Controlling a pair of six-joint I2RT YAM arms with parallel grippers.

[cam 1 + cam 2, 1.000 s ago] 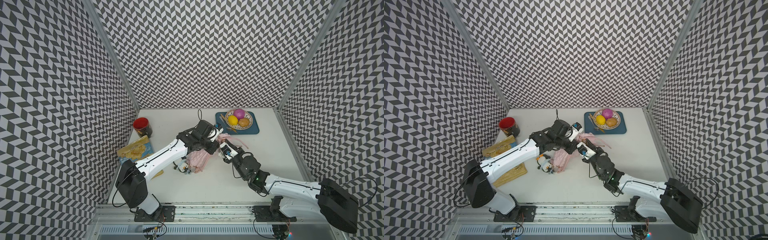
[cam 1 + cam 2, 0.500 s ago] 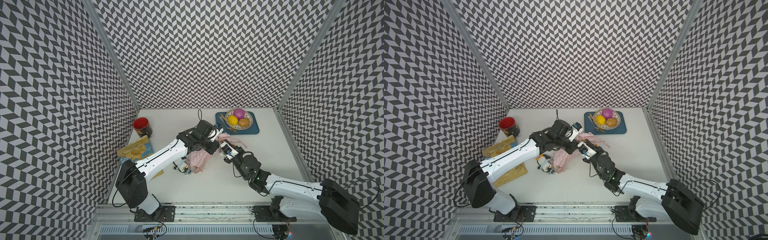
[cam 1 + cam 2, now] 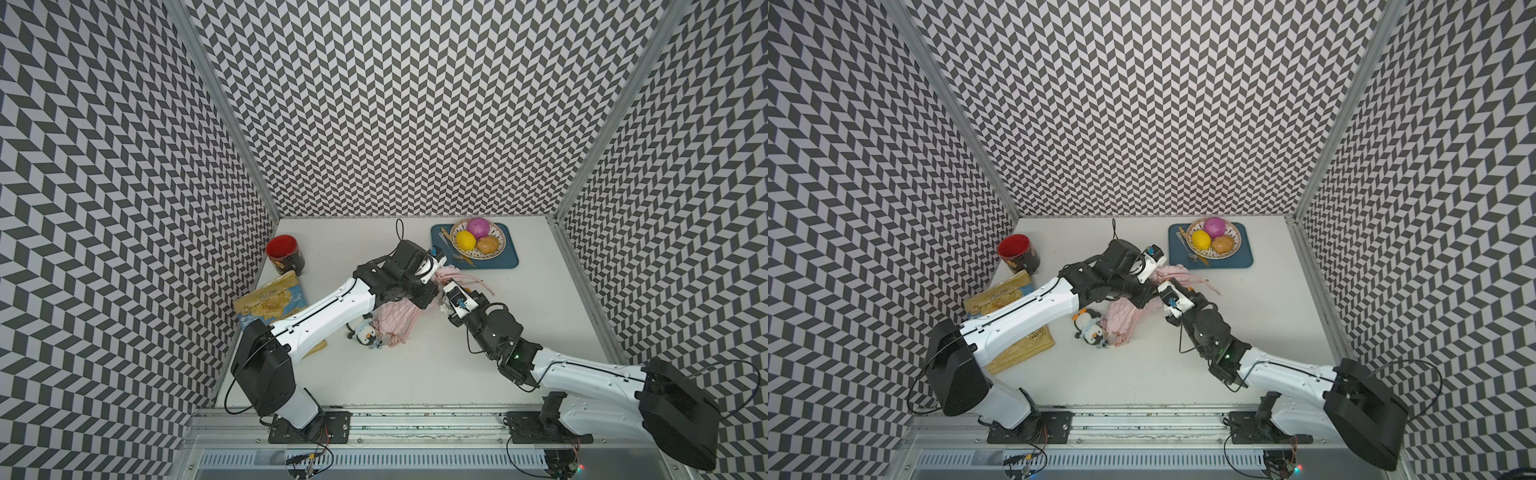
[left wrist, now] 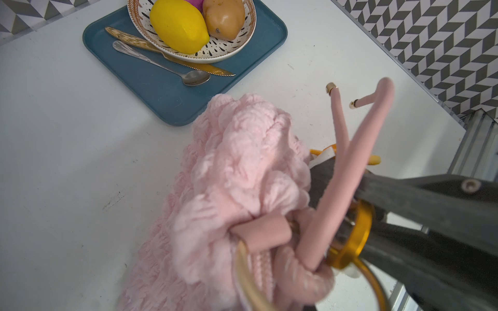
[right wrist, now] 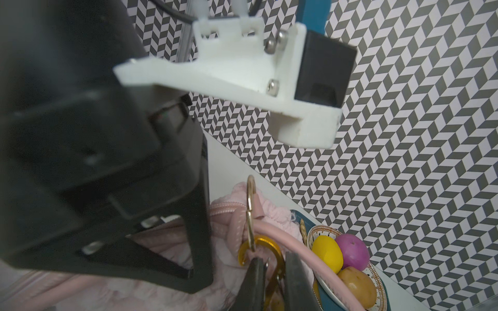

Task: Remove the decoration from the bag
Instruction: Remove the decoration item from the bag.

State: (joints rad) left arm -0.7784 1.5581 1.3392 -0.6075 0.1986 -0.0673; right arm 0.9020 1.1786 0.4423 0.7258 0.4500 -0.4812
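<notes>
Mid-table, the bag (image 3: 392,318) lies bunched, its 1 o'clock end still clamped in the left gripper (image 3: 428,293). From its 3 o'clock the right gripper (image 5: 273,277) has narrowed its jaws (wider a second ago) and now pinches the orange carabiner (image 5: 265,239).

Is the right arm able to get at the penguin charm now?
Probably not at once: the right gripper is shut on the gold clip, though the penguin charm lies uncovered beside the bag.

The white table (image 3: 415,365) holds a blue tray (image 3: 509,261), a red mug (image 3: 286,254) and a chips packet (image 3: 270,301). The bag (image 3: 392,319) rests mid-table.
</notes>
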